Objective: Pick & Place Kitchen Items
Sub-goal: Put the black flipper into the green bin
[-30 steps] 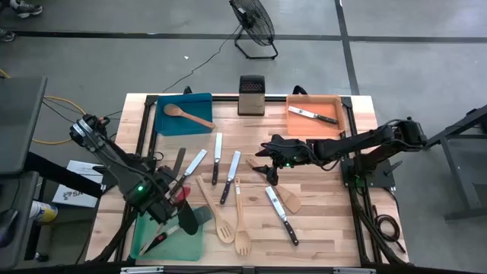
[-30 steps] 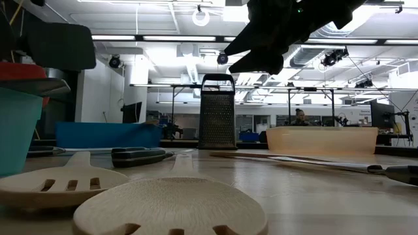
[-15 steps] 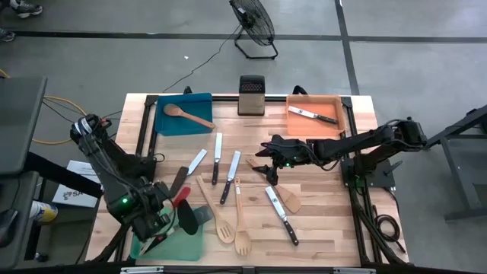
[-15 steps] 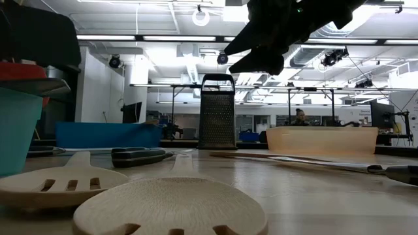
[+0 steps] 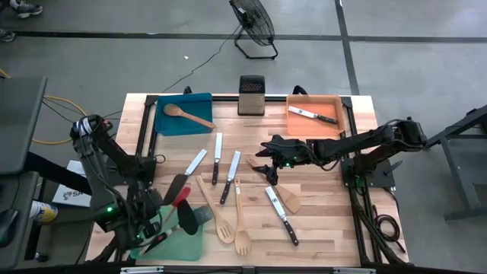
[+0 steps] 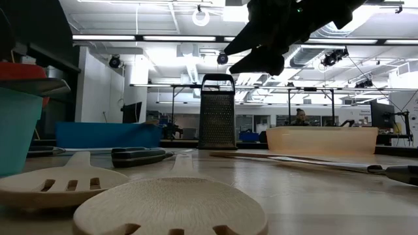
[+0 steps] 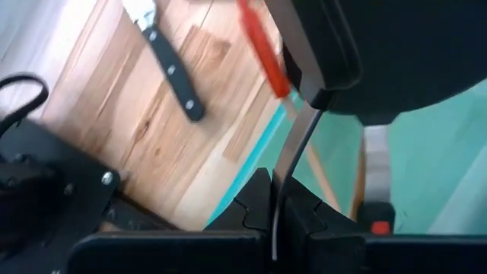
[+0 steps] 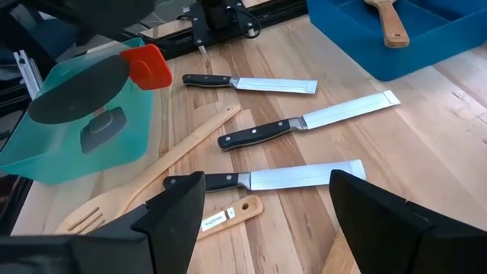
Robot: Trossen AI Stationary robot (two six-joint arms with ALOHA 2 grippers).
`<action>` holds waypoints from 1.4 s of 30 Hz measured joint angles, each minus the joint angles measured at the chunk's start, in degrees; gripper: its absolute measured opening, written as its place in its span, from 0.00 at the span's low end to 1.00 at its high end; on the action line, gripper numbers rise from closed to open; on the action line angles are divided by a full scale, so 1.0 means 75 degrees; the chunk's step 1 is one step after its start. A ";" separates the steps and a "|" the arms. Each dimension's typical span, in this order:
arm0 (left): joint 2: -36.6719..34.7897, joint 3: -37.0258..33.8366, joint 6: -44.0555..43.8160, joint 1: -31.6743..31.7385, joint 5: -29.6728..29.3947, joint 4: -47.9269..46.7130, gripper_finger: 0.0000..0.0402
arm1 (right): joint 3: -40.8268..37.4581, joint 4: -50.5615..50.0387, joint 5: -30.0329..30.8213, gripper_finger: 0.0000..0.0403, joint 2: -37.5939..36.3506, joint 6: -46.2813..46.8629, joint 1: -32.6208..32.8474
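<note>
My left gripper is over the green tray at the near left, shut on a black spatula whose broad blade sticks out toward the table's middle. A red spatula and a dark grey spatula lie at the tray's edge. My right gripper is open and empty, above the table's middle over several black-handled knives. Wooden utensils lie near the front. My left gripper pinches the black spatula's thin metal shank between its two fingers, which lie along it. The spatula runs straight out past the fingertips and its blade is lifted clear above the green tray's edge. The fingers hide the handle end.
A blue tray with a wooden spoon stands at the far left, an orange tray with a knife at the far right, and a metal grater between them. Knives and wooden spatulas lie across the table's middle.
My left gripper has moved toward the table's near left corner, carrying the black spatula from the table's left middle to above the green tray. It has stayed shut on it.
</note>
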 joint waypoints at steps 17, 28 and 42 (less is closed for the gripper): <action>0.1064 -0.0003 -0.1556 -0.0682 -0.1009 0.0507 0.00 | 0.0000 -0.0100 0.0026 0.68 0.0000 0.0097 0.0000; 0.1728 -0.0006 -0.2699 -0.0684 -0.0183 0.0690 0.00 | 0.0000 -0.0105 0.0026 0.68 0.0000 0.0120 0.0000; 0.1766 -0.0006 -0.2267 -0.0684 -0.0120 0.1399 0.00 | 0.0000 -0.0108 0.0006 0.68 0.0000 0.0125 0.0000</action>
